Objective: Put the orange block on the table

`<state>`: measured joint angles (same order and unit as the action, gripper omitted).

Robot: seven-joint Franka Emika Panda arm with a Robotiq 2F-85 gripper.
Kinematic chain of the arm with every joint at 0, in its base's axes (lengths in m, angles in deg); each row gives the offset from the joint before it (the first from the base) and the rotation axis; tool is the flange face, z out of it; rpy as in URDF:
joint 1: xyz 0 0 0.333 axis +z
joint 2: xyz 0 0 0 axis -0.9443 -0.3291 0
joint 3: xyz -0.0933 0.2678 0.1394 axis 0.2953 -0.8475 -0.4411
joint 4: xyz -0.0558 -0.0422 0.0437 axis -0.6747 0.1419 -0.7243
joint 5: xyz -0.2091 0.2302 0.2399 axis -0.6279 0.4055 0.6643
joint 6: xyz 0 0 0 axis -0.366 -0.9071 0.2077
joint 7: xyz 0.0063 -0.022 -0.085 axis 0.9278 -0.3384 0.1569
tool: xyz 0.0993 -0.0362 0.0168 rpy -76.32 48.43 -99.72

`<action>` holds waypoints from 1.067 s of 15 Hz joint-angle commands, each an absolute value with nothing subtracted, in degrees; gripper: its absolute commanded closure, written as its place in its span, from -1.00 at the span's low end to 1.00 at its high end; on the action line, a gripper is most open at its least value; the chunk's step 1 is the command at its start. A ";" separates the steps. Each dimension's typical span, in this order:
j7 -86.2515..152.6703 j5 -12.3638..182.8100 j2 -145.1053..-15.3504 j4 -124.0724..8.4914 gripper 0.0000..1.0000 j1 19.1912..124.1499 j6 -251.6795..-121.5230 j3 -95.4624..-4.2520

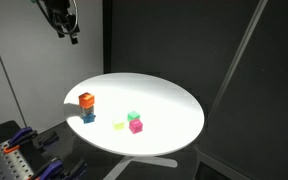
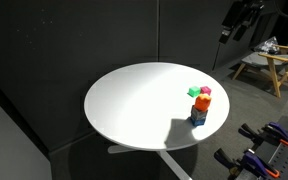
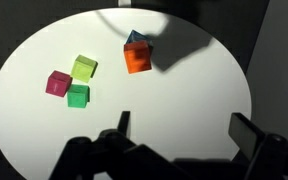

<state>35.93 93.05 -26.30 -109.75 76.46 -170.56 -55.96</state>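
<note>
The orange block [image 1: 86, 100] sits on top of a grey cube on a dark blue cube [image 1: 88, 116] near the edge of the round white table [image 1: 164, 100]. The stack also shows in an exterior view [image 2: 200, 103] and in the wrist view [image 3: 137, 58], where the blue cube [image 3: 134, 38] peeks out behind the orange block. My gripper [image 1: 64, 22] hangs high above the table, well clear of the blocks, and shows at the top of an exterior view [image 2: 237, 20]. In the wrist view its fingers [image 3: 184, 130] are spread wide apart and empty.
A pink cube [image 3: 57, 83], a green cube [image 3: 78, 95] and a yellow-green cube [image 3: 83, 67] lie together on the table beside the stack. A wooden armchair [image 2: 267, 65] stands beyond the table. Tools lie on a rack [image 1: 14, 150] below the table's edge.
</note>
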 commanded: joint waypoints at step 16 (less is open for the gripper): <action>25.29 92.90 -43.81 -110.14 -1.00 74.69 -184.32 -55.08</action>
